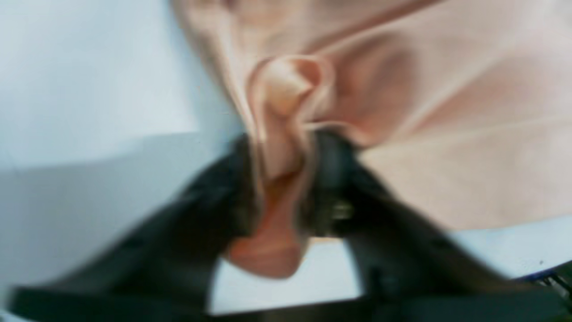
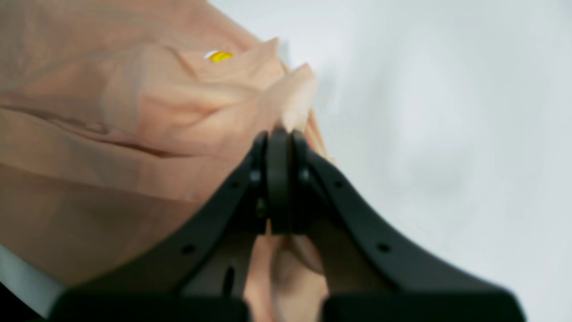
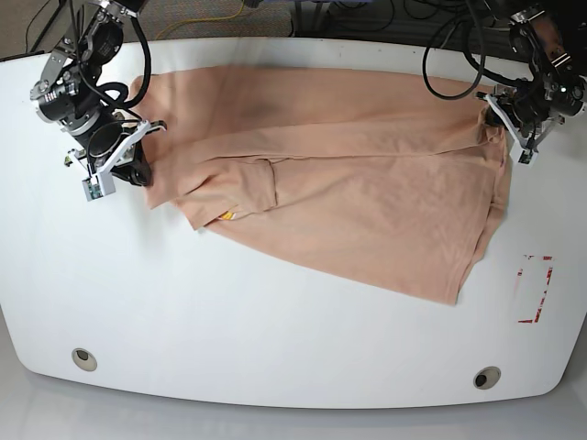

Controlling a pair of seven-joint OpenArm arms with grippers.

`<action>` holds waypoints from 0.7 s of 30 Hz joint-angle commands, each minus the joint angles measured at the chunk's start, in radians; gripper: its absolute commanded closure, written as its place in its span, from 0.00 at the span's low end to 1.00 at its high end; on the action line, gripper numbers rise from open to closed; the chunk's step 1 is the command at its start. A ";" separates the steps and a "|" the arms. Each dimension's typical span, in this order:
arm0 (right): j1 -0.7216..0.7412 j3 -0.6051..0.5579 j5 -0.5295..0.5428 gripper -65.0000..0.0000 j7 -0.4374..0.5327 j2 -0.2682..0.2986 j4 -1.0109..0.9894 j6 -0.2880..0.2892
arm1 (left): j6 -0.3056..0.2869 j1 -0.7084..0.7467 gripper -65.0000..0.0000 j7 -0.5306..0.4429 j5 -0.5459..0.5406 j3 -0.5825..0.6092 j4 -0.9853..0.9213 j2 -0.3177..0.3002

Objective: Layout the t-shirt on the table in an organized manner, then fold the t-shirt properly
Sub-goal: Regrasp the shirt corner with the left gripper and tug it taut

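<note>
The peach t-shirt lies stretched across the far half of the white table, rumpled, with one sleeve folded over near its left end. A bit of its yellow print peeks out underneath and also shows in the right wrist view. My right gripper is shut on a bunched edge of the t-shirt, at the garment's left end in the base view. My left gripper has a fold of the t-shirt pinched between its fingers, at the garment's right end. That view is blurred.
Two round grommet holes sit near the table's front edge. A red-marked rectangle lies at the right, just past the shirt's hem. Cables hang from the arms over the back edge.
</note>
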 commanded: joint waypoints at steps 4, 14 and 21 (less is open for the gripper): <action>0.009 0.004 0.016 1.00 0.027 0.013 0.020 0.002 | 0.000 0.001 0.94 0.014 0.015 -0.002 0.014 -0.008; 0.009 0.004 0.016 1.00 0.027 0.013 0.020 0.002 | 0.000 0.007 1.00 0.019 0.016 -0.003 0.169 -0.006; 0.009 0.004 0.016 1.00 0.027 0.013 0.020 0.002 | 0.000 0.006 1.00 0.019 0.018 -0.002 0.172 -0.043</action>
